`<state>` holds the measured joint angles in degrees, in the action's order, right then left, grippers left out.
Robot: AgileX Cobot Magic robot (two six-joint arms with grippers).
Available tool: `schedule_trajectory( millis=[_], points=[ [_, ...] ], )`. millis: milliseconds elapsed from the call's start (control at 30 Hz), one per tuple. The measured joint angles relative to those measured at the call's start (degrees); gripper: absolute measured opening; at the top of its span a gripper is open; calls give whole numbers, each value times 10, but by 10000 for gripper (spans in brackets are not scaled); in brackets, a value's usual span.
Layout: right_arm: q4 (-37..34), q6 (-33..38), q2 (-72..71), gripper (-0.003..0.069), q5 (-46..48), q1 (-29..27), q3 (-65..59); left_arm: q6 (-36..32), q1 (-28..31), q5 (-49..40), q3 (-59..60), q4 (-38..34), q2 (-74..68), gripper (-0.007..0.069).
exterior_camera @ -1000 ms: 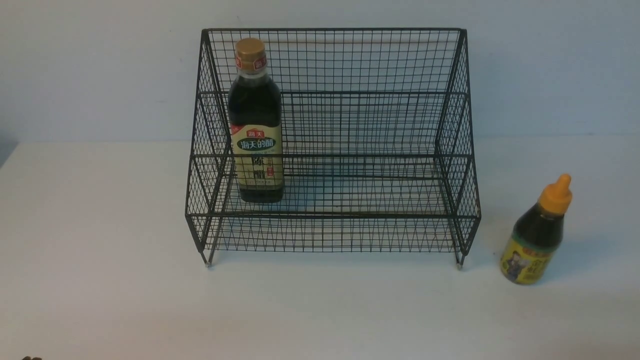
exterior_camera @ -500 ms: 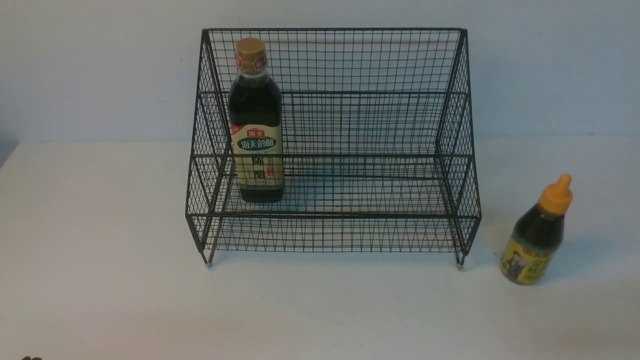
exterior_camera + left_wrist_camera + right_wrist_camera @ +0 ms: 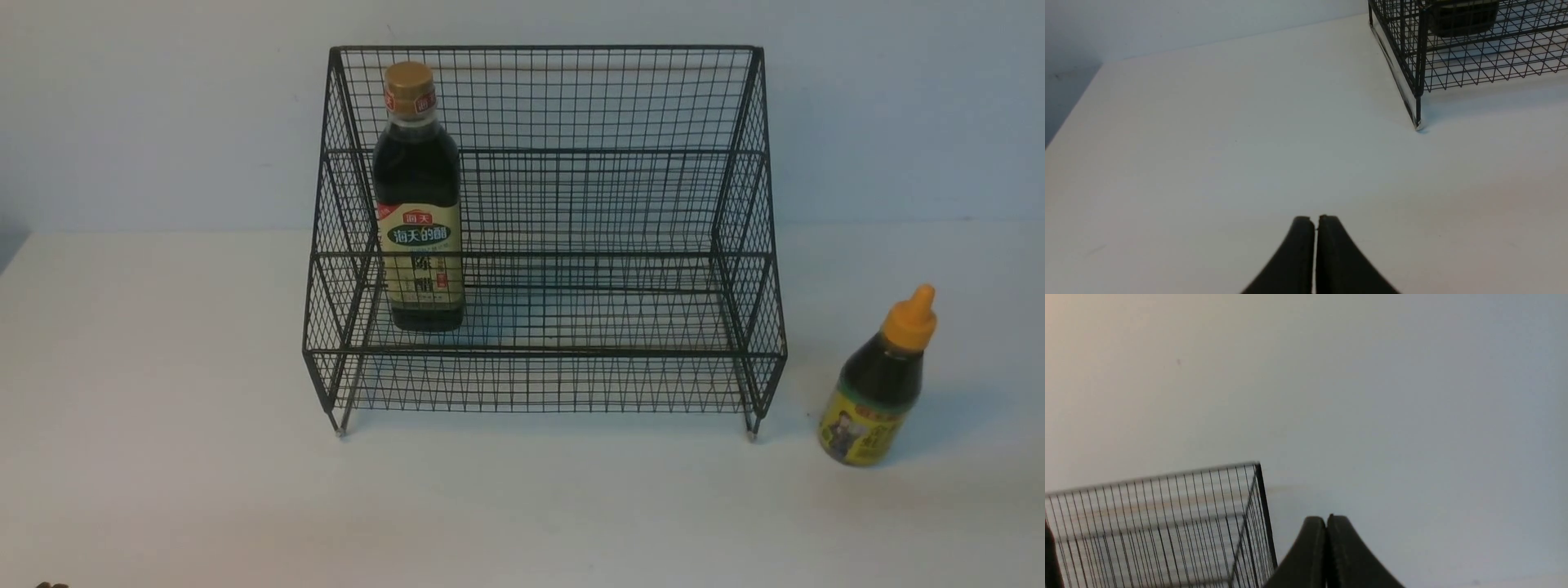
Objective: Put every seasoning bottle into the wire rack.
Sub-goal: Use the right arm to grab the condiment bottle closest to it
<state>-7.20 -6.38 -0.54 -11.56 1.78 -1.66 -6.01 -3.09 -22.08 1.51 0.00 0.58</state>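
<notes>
The black wire rack [image 3: 588, 204] stands mid-table against the wall. Upright on its lower tier, at the left end, is the tall seasoning bottle [image 3: 418, 204] with a gold-brown cap and beige-green label. A short bottle [image 3: 878, 384] with an orange nozzle cap and yellow label stands on the table to the right of the rack. My left gripper [image 3: 1315, 218] is shut and empty above bare table, short of the rack's front left foot [image 3: 1417, 124]. My right gripper [image 3: 1326, 517] is shut and empty, raised beside the rack's upper corner [image 3: 1257, 465]. Neither arm appears in the front view.
The white table [image 3: 163, 408] ends at a pale wall [image 3: 898, 98] behind the rack. Its left edge drops off near the back left corner [image 3: 1069, 106]. A small dark bit [image 3: 51, 585] shows at the front view's lower left corner.
</notes>
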Motion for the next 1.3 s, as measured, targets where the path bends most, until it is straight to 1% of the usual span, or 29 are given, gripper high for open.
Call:
schedule_trajectory(
  millis=[33, 67, 133, 167, 233, 367, 433, 467, 500, 533, 567, 600, 633, 667, 767, 800, 833, 900, 933, 1000, 1100, 1300],
  points=[
    [-2, -9, 2, -15, -5, 0, 0, 0, 0, 0, 0, 0, 0, -5],
    [-3, -42, 19, -15, -44, 0, 3, 0, 0, 0, 0, 0, 0, -5],
    [14, -62, 68, -15, -58, 0, 18, 0, 0, 0, 0, 0, 0, -5],
    [16, -62, 73, -15, -59, 0, 18, 0, 0, 0, 0, 0, 0, -5],
    [42, -67, 150, -15, -77, 0, 41, 0, 0, 0, 0, 0, 0, -5],
    [60, -70, 285, -15, -163, 0, 72, 0, 0, 0, 0, 0, 0, -5],
    [78, -70, 362, -14, -212, 0, 88, 0, 0, 0, 0, 0, 0, -5],
    [99, -71, 407, -9, -244, 0, 103, 0, 0, 0, 0, 0, 0, -5],
    [99, -71, 407, -9, -244, 0, 103, 0, 0, 0, 0, 0, 0, -5],
    [121, -71, 458, 1, -269, 0, 117, 0, 0, 0, 0, 0, 0, -5],
    [126, -71, 472, 6, -273, 0, 119, 0, 0, 0, 0, 0, 0, -5],
    [149, -71, 533, 35, -297, 0, 139, 0, 0, 0, 0, 0, 0, -5],
    [157, -71, 571, 62, -307, 0, 147, 0, 0, 0, 0, 0, 0, -5],
    [158, -71, 577, 67, -310, 0, 150, 0, 0, 0, 0, 0, 0, -5],
    [153, -71, 669, 180, -350, 0, 170, 0, 0, 0, 0, 0, 0, -5],
    [153, -71, 692, 202, -359, 0, 173, 0, 0, 0, 0, 0, 0, -5],
    [153, -71, 714, 239, -377, 0, 180, 0, 0, 0, 0, 0, 0, -5],
    [158, -71, 747, 305, -399, 1, 192, 0, 0, 0, 0, 0, 0, -5],
    [164, -71, 773, 349, -407, 1, 199, 0, 0, 0, 0, 0, 0, -5],
    [165, -70, 802, 395, -412, 2, 208, 0, 0, 0, 0, 0, 0, -5],
    [159, -70, 839, 436, -414, 2, 217, 0, 0, 0, 0, 0, 0, -5],
    [161, -71, 895, 448, -417, 2, 237, 0, 0, 0, 0, 0, 0, -5]
  ],
)
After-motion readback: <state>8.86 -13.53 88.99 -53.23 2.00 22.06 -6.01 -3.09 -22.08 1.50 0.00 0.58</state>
